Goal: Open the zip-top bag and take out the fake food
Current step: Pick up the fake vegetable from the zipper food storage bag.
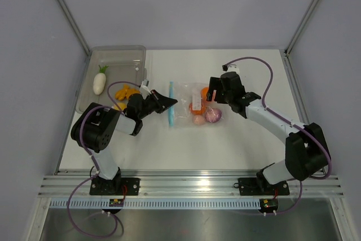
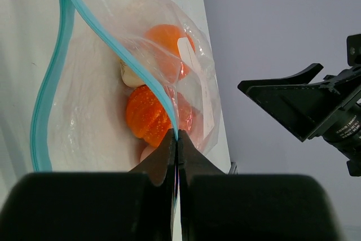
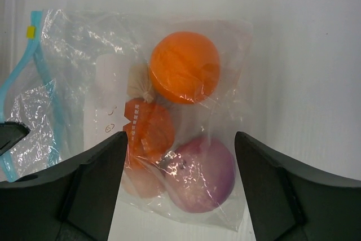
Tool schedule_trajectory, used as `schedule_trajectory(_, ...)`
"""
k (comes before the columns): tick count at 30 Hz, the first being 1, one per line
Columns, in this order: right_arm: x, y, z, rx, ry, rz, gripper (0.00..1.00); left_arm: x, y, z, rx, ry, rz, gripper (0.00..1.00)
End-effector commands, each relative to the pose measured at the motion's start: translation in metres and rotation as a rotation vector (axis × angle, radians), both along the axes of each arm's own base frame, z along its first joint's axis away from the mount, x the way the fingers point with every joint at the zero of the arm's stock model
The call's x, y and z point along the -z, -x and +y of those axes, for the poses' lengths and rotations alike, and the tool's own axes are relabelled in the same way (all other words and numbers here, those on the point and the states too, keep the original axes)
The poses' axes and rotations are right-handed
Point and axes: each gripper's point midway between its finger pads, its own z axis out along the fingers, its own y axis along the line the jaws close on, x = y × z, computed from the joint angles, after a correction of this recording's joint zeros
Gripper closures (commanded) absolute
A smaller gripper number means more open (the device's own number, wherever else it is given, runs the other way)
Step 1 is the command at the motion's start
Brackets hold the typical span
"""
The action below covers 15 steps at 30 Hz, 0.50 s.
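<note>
The zip-top bag lies flat mid-table, its light blue zip strip on the left edge. My left gripper is shut on one lip of the strip. The other lip curves away, so the mouth gapes. Inside the bag are an orange ball, an orange pumpkin piece, a purple onion and a pinkish egg. My right gripper is open above the bag's closed end, its fingers straddling the food. A white radish and yellow-orange pieces lie outside the bag.
A smoky-grey translucent tray sits at the back left, with the radish and yellow-orange pieces in or at it. Metal frame posts rise at both back corners. The table's right edge runs close behind the bag in the left wrist view.
</note>
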Motion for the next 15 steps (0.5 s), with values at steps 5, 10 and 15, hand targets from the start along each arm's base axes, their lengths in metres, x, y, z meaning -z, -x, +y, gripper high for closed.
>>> schedule_trajectory(5,0.031,-0.009,-0.010,-0.002,-0.125,0.099,0.16,-0.021,-0.007,0.000,0.005,-0.021,-0.096,1.00)
schedule_trajectory(10,0.054,-0.016,-0.010,0.000,-0.139,0.151,0.17,-0.018,-0.008,0.000,0.006,-0.028,-0.089,1.00)
schedule_trajectory(15,0.065,-0.021,-0.005,-0.020,-0.196,0.177,0.39,-0.017,-0.008,-0.001,0.009,-0.030,-0.086,1.00)
